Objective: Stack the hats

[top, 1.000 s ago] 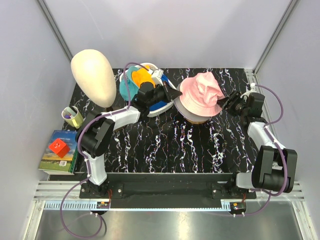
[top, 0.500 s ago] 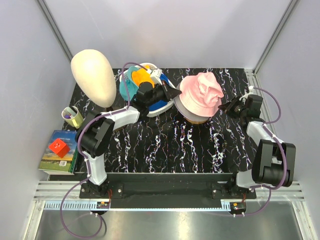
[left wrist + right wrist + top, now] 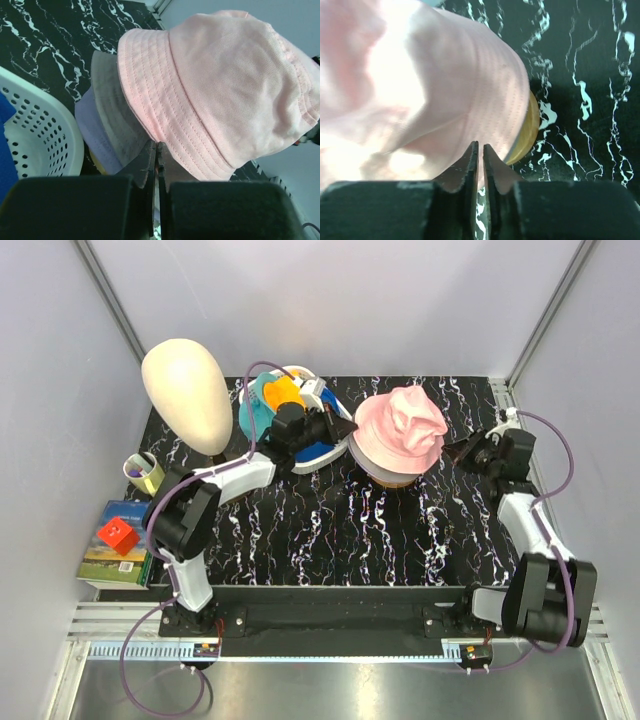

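Observation:
A pink bucket hat (image 3: 402, 427) sits on top of a stack, over a grey hat brim (image 3: 107, 100), a lavender brim (image 3: 92, 132) and an orange-yellow brim (image 3: 532, 125). My left gripper (image 3: 350, 428) is shut, with its tips (image 3: 157, 146) right at the pink hat's (image 3: 225, 85) left brim edge; I cannot tell whether it pinches any fabric. My right gripper (image 3: 450, 452) is shut and empty, just right of the stack; its tips (image 3: 480, 146) point at the pink hat (image 3: 445, 90). A teal hat (image 3: 256, 408) and a royal-blue hat (image 3: 318, 451) lie in the basket.
The white perforated basket (image 3: 327, 405) stands at the back behind the left gripper, and its wall shows in the left wrist view (image 3: 42, 135). A cream mannequin head (image 3: 187, 395) stands at the back left. A cup (image 3: 143, 472) and a book with a red cube (image 3: 118, 538) sit at the left edge.
My right gripper has hardly moved and is still close to the pink hat's brim. The pink hat has settled slightly. The left gripper has hardly moved.

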`<state>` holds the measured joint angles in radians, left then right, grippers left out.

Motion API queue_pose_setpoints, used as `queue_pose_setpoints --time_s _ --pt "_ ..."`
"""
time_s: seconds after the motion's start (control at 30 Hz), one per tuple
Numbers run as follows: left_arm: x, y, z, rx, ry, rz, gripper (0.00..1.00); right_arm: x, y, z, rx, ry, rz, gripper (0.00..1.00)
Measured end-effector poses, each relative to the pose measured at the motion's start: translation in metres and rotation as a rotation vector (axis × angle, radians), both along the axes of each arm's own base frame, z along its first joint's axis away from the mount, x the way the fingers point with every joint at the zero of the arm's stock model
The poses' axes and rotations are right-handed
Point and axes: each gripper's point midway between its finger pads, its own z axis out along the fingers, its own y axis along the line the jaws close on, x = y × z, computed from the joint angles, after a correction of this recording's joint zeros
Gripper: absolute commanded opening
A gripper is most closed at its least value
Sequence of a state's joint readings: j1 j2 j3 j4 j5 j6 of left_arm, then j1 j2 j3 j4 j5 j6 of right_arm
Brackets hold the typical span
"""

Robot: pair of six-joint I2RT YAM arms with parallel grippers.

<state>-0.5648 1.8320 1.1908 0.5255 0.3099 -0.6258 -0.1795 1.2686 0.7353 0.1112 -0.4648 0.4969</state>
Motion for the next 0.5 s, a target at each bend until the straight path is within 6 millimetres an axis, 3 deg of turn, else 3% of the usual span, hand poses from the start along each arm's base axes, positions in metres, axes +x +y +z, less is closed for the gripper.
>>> queue_pose_setpoints --time_s 0.1,0.2,0.33,0.5 --pt "-0.001 0.004 -0.006 0.031 -0.002 0.006 0.0 -0.005 -0.002 0.02 -0.023 -0.054 -0.013 0.27" --pt "-0.003 0.007 -0.017 0.065 0.011 0.011 0.0 -0.006 -0.005 0.028 -0.041 -0.079 -0.028 0.38" --pt "-0.002 0.011 -0.026 0.106 0.02 0.022 0.0 -0.002 -0.008 0.01 -0.039 -0.031 -0.03 0.53" --pt "0.0 0.015 -0.038 0.154 0.026 0.038 0.0 0.006 -0.01 -0.018 0.007 0.044 -0.026 0.65"
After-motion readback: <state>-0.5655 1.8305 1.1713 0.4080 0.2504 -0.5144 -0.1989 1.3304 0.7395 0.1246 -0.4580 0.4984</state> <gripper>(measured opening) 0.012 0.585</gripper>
